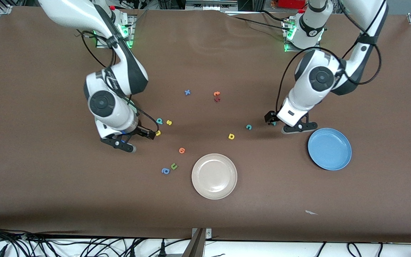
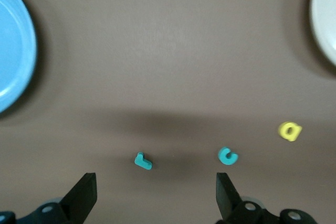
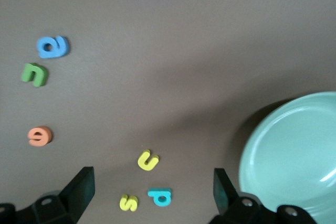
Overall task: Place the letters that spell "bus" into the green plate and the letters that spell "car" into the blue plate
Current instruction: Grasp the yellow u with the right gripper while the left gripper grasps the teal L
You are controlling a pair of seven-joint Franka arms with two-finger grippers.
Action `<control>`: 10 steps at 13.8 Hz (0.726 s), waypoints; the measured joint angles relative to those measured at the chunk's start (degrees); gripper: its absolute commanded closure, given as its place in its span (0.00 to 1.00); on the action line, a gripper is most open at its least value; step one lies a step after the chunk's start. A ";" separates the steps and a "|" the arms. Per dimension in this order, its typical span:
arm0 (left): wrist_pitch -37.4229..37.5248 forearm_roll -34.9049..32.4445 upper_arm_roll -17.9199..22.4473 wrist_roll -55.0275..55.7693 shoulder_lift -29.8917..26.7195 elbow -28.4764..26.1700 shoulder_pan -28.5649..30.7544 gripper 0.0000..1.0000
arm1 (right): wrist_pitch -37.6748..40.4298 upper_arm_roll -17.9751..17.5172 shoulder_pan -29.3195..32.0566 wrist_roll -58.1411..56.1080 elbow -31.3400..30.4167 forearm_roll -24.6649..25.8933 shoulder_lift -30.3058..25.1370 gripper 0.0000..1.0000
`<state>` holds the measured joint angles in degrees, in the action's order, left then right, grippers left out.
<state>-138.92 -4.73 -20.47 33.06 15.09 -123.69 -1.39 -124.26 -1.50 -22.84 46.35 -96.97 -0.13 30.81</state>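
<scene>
My right gripper (image 1: 119, 142) (image 3: 152, 195) hangs open, its hand over the green plate (image 3: 294, 156), which the arm hides in the front view. Between its fingers in the right wrist view lie the teal b (image 3: 159, 196) (image 1: 159, 121), yellow s (image 3: 128, 202) (image 1: 169, 122) and yellow u (image 3: 148, 160) (image 1: 158, 133). My left gripper (image 1: 294, 127) (image 2: 156, 198) is open over the teal r (image 2: 142, 161) (image 1: 273, 123), beside the blue plate (image 1: 329, 149) (image 2: 10, 56). The teal c (image 1: 249, 126) (image 2: 227, 156) and yellow a (image 1: 231, 136) (image 2: 289, 130) lie close by.
A cream-white plate (image 1: 214, 176) (image 2: 325, 19) sits mid-table near the front camera. An orange letter (image 1: 182, 150), green u (image 1: 173, 166) and blue a (image 1: 165, 171) lie beside it. A blue x (image 1: 187, 92) and two reddish letters (image 1: 217, 96) lie nearer the bases.
</scene>
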 measured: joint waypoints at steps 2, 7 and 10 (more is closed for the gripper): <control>-3.00 -2.28 0.00 1.89 0.62 -3.39 -0.50 0.00 | -1.73 0.00 -1.84 4.45 0.02 0.04 2.83 0.15; -7.38 -10.04 0.04 7.40 5.37 -4.17 -0.47 0.03 | -5.88 0.06 -4.93 14.23 0.06 0.22 6.69 0.36; -10.02 -10.93 0.13 8.30 9.84 -4.17 -0.17 0.11 | -5.88 0.30 -5.31 14.92 -0.04 0.28 7.67 0.36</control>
<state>-148.94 -15.66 -20.33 41.36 24.94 -127.86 -1.56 -130.14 -1.20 -28.15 61.27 -97.02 0.14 38.48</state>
